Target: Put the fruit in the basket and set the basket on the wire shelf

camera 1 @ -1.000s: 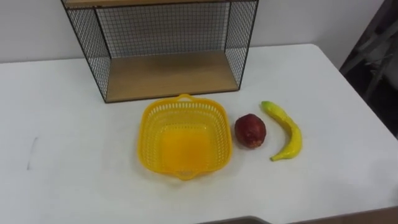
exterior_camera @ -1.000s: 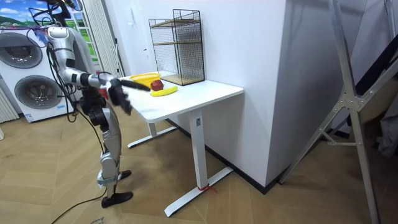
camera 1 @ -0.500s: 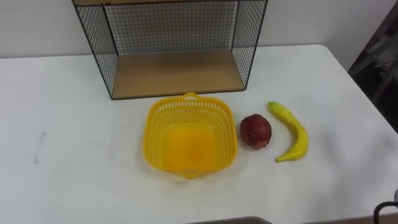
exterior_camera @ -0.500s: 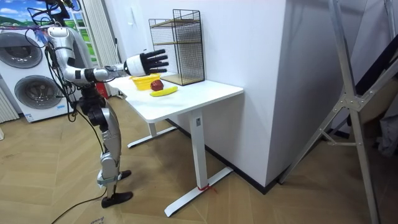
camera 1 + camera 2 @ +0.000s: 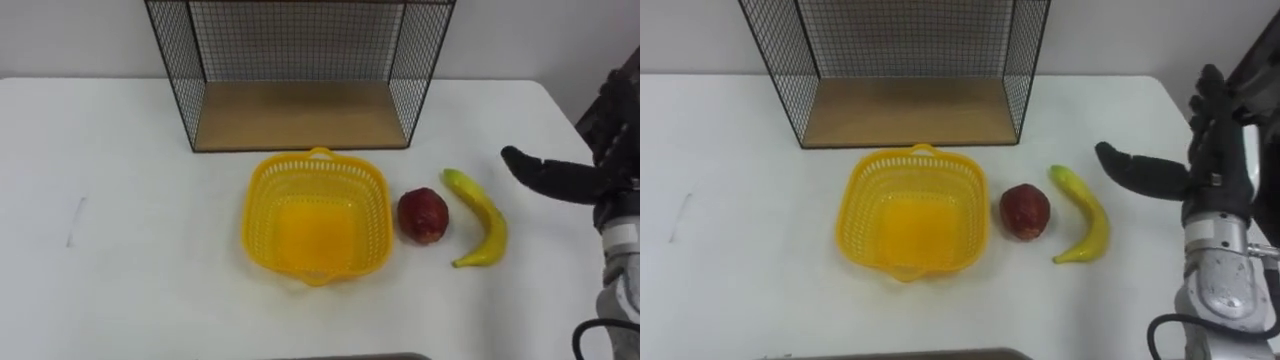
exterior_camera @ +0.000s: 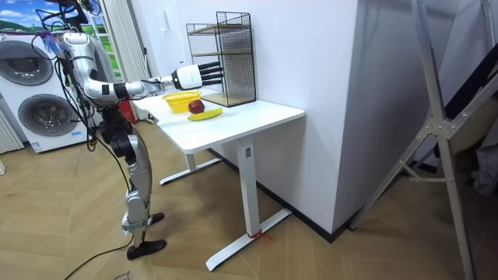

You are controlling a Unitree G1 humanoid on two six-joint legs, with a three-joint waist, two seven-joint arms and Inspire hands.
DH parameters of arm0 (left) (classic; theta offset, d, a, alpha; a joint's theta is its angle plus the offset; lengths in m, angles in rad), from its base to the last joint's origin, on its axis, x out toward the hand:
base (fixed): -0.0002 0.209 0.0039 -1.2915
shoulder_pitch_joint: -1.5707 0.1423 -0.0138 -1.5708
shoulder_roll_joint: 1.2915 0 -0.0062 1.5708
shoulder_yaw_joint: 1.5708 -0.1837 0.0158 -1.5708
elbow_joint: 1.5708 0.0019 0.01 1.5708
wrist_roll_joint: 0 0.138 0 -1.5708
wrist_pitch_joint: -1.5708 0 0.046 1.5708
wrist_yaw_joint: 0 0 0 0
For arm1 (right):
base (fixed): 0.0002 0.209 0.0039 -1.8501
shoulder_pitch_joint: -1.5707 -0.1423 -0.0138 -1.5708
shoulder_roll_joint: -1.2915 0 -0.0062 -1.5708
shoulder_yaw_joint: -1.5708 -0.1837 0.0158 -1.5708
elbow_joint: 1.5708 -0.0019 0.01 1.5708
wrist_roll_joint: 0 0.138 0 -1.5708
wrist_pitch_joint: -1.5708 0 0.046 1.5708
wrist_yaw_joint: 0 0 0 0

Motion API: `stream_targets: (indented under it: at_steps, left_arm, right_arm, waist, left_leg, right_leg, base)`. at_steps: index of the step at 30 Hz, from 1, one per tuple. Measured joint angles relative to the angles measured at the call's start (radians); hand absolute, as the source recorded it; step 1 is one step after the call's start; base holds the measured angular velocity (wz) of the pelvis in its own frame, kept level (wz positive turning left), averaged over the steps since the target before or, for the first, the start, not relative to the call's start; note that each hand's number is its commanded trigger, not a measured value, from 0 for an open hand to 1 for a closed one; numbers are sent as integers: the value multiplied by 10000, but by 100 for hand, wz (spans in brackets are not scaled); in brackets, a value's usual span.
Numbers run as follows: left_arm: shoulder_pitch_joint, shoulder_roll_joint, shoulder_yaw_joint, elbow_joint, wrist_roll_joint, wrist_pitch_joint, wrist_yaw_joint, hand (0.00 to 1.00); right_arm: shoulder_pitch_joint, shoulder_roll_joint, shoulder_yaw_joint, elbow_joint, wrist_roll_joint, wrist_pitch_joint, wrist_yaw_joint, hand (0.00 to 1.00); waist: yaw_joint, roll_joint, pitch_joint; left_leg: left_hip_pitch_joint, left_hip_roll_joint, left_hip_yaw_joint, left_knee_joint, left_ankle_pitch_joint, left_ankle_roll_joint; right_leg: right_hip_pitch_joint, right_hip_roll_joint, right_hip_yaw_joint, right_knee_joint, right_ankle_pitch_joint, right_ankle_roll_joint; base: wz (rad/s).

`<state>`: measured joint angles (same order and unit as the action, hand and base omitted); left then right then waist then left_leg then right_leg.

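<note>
Nothing done yet, op, as far as you can see; the basket (image 5: 317, 215) sits empty near the middle of the table (image 5: 130, 290), a bit toward the front edge; the red fruit (image 5: 423, 215) lies just beside its right rim; the banana (image 5: 480, 218) lies just right of that, nearer the right edge, its curve bowed toward that edge; both fruit are on the tabletop, untouched.

Your right hand (image 5: 1215, 150) hangs over the table's right edge, near the banana but apart from it; fingers straight, thumb stuck out toward the banana, holding nothing; in the room view it sits above fruit level, not down on the top.

Left to do, prob. in this order: banana in, red fruit in, then lift the basket and set it on the wire shelf (image 5: 300, 75).

Shelf stands at the far edge, just behind the basket; open front faces you; its wooden floor is bare, so room for the basket looks OK.

Nothing lies btw. hand and banana; a faint dark mark (image 5: 75, 220) toward the left edge is no bother; washing machines (image 6: 39, 109) stand behind the robot, well apart from the work.
</note>
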<state>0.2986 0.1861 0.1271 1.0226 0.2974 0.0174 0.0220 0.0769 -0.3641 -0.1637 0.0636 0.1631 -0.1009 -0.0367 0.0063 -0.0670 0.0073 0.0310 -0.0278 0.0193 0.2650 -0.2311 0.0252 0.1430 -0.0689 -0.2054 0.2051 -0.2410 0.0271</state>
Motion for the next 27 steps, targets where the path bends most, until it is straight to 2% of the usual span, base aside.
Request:
stream_targets:
  at_steps: [7, 14, 19, 27]
  left_arm:
    - [-181, 105, -347, -1, 128, 91, -346, 0]
    - [-345, 129, -351, 190, 127, 238, -482, 0]
    - [-359, 140, -420, 199, 128, 240, -516, 0]
    - [-351, 156, -527, 199, 203, 240, -523, 0]
  right_arm:
    - [-6, -9, 586, 1, -619, 394, 1310, 0]
    - [-6, -9, 643, 2, -1246, 510, 2043, 0]
    - [0, -8, 734, 38, -1371, 512, 2540, 0]
    - [1, -6, 934, 40, -1588, 587, 3209, 0]
  waist:
    - [37, -46, -11]
    - [121, -40, -5]
    - [256, -21, 2]
    - [279, -19, 2]
  left_leg:
    - [-38, -7, -75, 76, 0, 0]
    - [-36, -1, -111, 87, 0, 0]
    - [-15, 0, -127, 98, 1, -1]
    - [-21, 1, -131, 117, 2, 0]
  right_leg:
    - [18, -10, -113, 31, 0, -1]
    - [3, -10, -150, 144, 0, -1]
    - [7, -10, -152, 148, 4, -7]
    - [45, -6, -156, 145, 13, -20]
  base:
    - [3]
    - [1]
    - [0]
    - [0]
